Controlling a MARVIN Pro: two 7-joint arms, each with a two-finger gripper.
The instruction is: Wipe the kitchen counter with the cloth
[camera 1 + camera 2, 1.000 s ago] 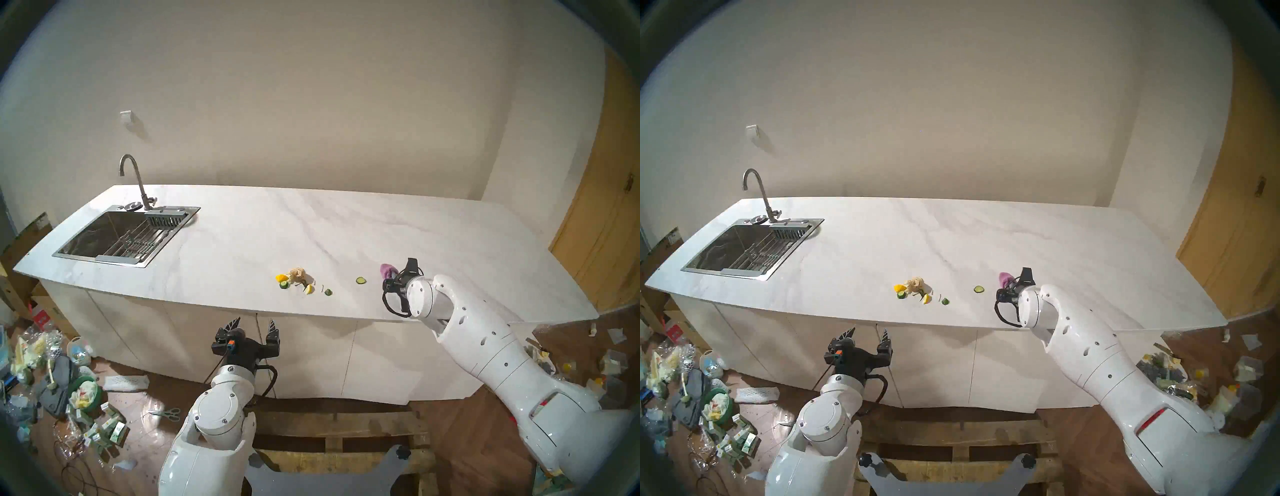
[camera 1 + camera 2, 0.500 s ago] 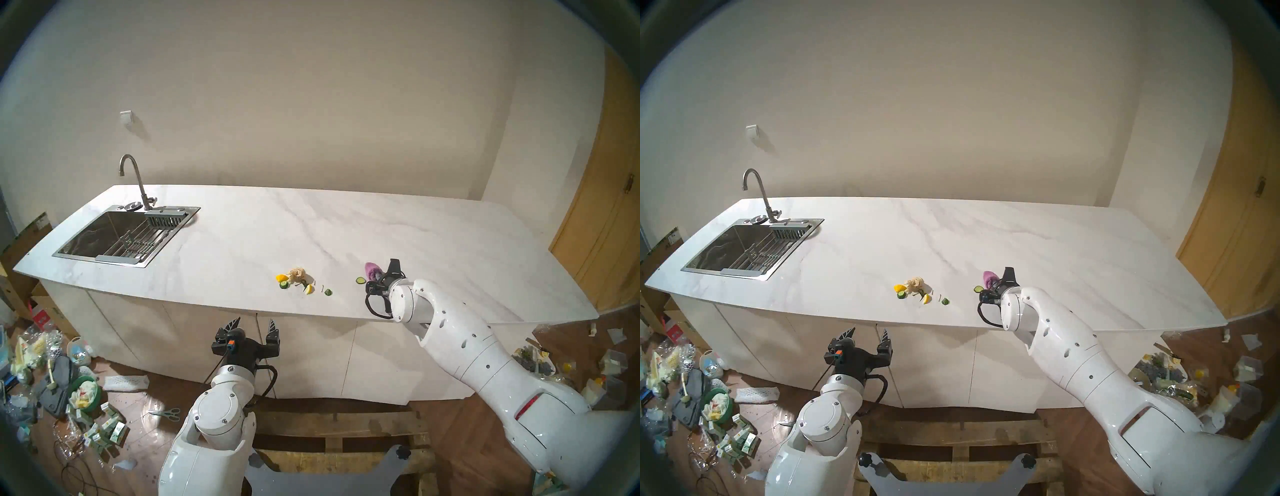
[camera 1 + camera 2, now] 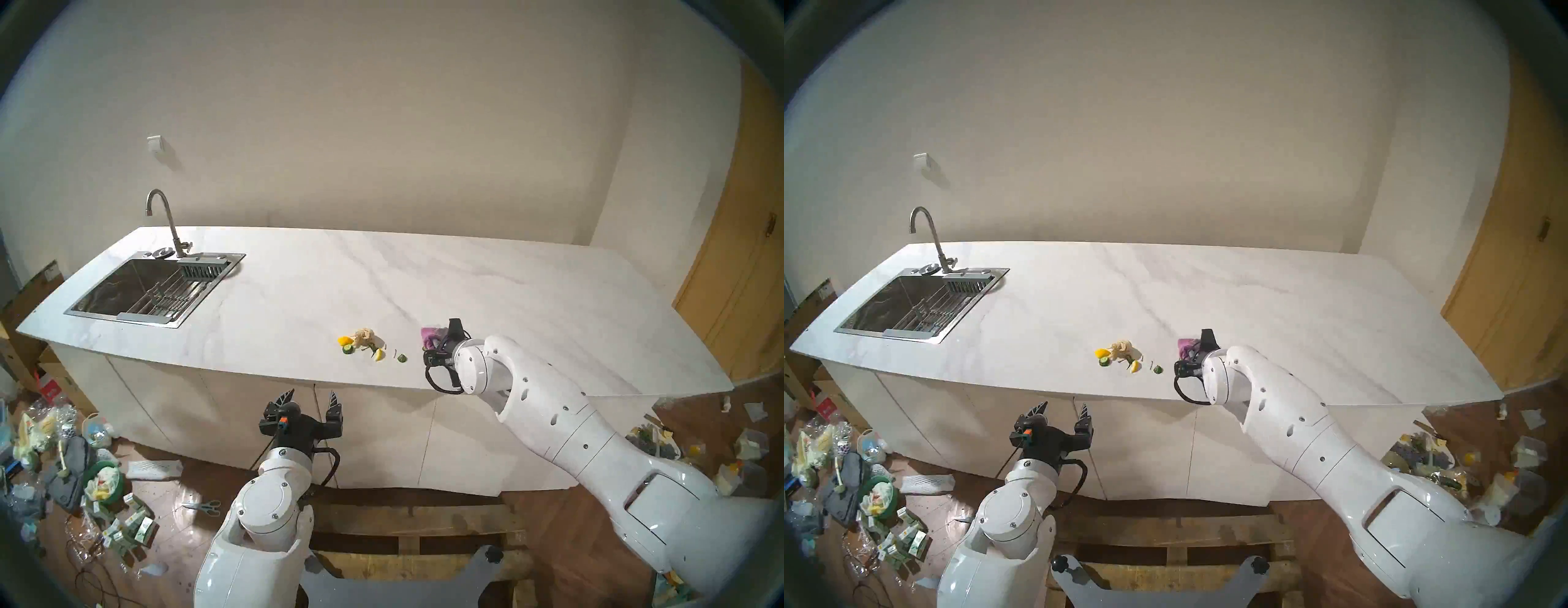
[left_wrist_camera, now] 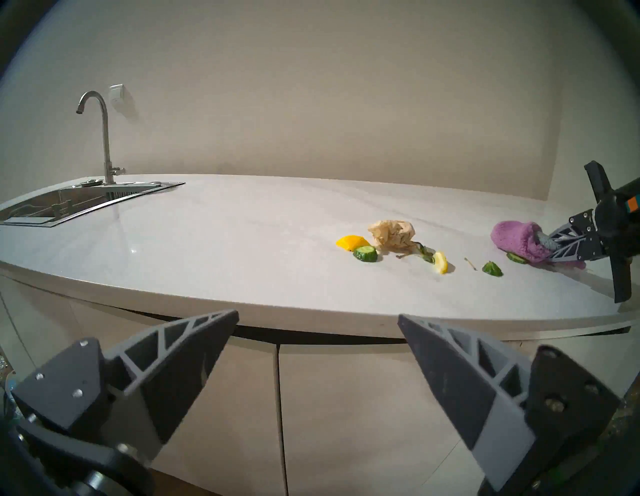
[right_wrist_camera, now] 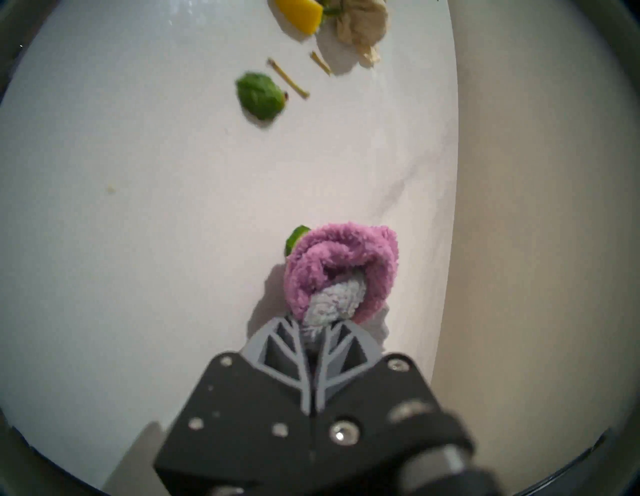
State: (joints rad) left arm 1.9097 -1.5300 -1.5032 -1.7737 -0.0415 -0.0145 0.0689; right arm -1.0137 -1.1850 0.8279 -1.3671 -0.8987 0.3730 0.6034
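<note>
The white marble-look kitchen counter (image 3: 382, 276) spans the head views. My right gripper (image 3: 439, 342) is shut on the purple fuzzy cloth (image 3: 432, 335), pressing it on the counter near the front edge. In the right wrist view the cloth (image 5: 341, 256) bulges ahead of the shut fingers (image 5: 294, 343), its grey-blue patch pinched between them. A cucumber slice (image 5: 296, 237) sits partly under the cloth's left edge. My left gripper (image 3: 312, 397) is open and empty, just above counter height, short of the counter's front edge.
Left of the cloth lie a green scrap (image 3: 401, 358), a lemon wedge (image 3: 379, 355), a beige paper wad (image 3: 365, 335), a yellow piece (image 3: 345, 340) and a cucumber chunk (image 3: 348, 349). The steel sink (image 3: 123, 319) and faucet (image 3: 167, 220) are far left.
My right gripper slid the cloth leftward along the counter, reaching the cucumber slice, which is now partly under the cloth. The left arm has not moved.
</note>
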